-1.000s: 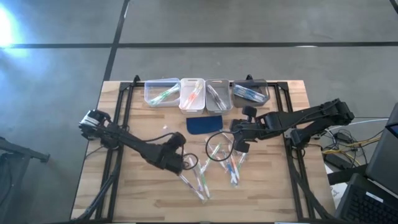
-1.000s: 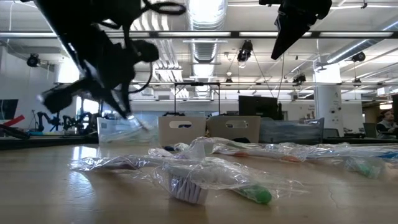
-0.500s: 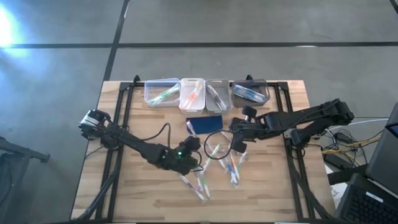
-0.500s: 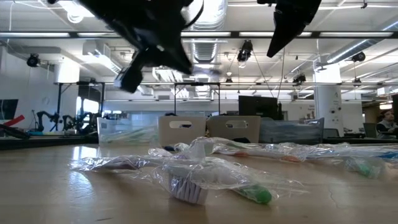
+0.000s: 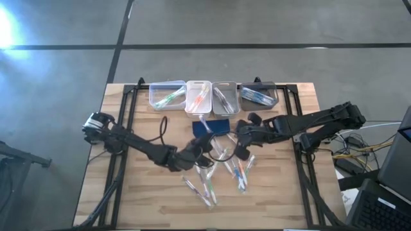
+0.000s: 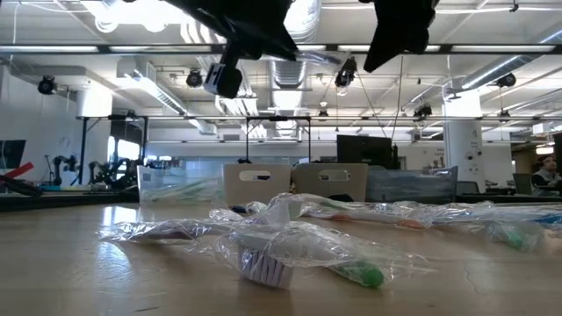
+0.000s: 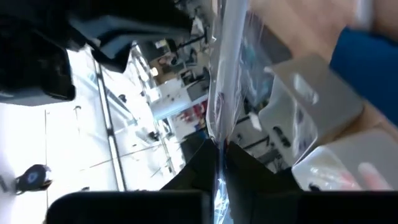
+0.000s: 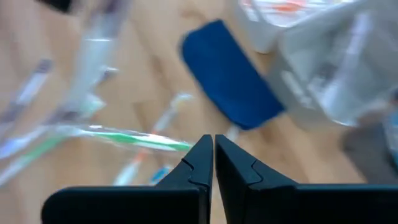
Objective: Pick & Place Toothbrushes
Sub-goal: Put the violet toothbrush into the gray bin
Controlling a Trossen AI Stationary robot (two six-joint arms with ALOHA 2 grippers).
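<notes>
**Left gripper carries a wrapped toothbrush toward the bins**

The left gripper (image 5: 204, 142), pinched on a clear-wrapped toothbrush (image 7: 222, 93) whose long axis runs out from the fingertips, has the four bins (image 5: 199, 96) at its 12 o'clock. The right gripper (image 5: 244, 150), closed and empty, hovers above the loose toothbrushes (image 5: 239, 172), the nearer arm to them.

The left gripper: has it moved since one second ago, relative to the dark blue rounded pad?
Yes. In the high view the left gripper, shut on a wrapped clear toothbrush, has moved toward the dark blue rounded pad and the bins.
</notes>
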